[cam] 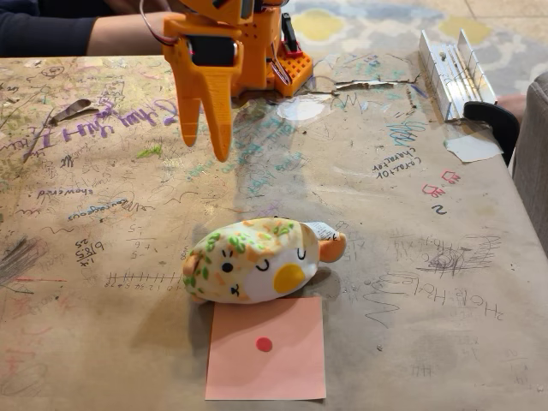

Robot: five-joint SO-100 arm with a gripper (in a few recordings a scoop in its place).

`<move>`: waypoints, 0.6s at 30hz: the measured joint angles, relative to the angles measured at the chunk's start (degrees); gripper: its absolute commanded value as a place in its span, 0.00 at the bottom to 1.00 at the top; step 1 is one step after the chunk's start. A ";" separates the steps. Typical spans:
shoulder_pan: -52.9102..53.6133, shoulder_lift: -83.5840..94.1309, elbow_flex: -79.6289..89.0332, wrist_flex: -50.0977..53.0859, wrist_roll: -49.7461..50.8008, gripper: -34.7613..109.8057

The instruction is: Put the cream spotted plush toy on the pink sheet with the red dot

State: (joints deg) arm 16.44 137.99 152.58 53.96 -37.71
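Fixed view, scribbled brown table point(445, 282).
Plush point(257, 259): centre of frame, lying on its side, face and yellow belly toward the camera, orange tail at right, white tag at its upper right. Its lower edge is just above the sheet's top edge.
Sheet point(266, 349): bottom centre, flat, red dot uncovered.
Gripper point(208, 133): upper centre, orange, pointing down, well above the plush; jaws mostly open, holding nothing.
Sleeve point(47, 30): upper left.

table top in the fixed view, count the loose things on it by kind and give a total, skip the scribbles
plush toy: 1
pink paper sheet: 1
metal rail piece: 1
feather: 1
total: 4
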 measured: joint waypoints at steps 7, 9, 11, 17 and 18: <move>-3.43 23.91 11.51 1.93 3.78 0.24; -5.27 32.96 13.71 5.45 5.01 0.24; -6.77 42.80 15.47 10.11 6.50 0.24; -9.32 50.89 18.28 16.35 8.96 0.24; -9.76 52.12 18.81 16.35 9.32 0.24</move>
State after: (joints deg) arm 6.68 190.11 171.39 70.31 -28.39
